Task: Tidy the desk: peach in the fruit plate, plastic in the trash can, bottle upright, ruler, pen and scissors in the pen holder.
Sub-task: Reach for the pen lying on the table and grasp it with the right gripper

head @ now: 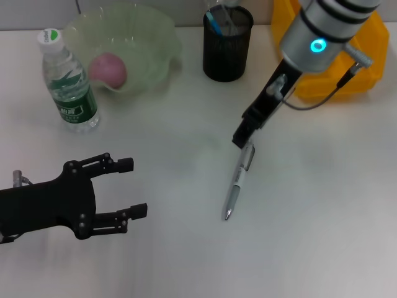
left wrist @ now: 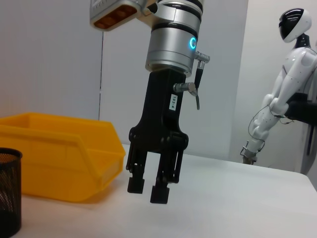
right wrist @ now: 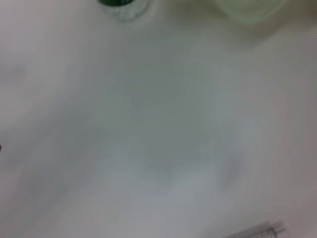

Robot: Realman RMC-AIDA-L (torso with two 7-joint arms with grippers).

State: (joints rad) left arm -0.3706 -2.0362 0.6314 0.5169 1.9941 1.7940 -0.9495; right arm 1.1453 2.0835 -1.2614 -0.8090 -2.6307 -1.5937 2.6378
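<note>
A silver pen (head: 237, 182) lies on the white desk, right of centre. My right gripper (head: 240, 136) hovers just above the pen's upper end. In the left wrist view the right gripper (left wrist: 147, 189) hangs over the desk, its fingertips a narrow gap apart with nothing between them. My left gripper (head: 132, 187) rests open and empty at the front left. The water bottle (head: 68, 82) stands upright at the back left. A pink peach (head: 109, 68) sits in the pale green fruit plate (head: 155, 37). The black mesh pen holder (head: 227, 48) holds blue-handled items. The pen's end (right wrist: 257, 231) shows in the right wrist view.
A yellow bin (head: 366, 56) stands at the back right, behind my right arm; it also appears in the left wrist view as the yellow bin (left wrist: 59, 153). A white humanoid robot (left wrist: 282, 94) stands far off beyond the desk.
</note>
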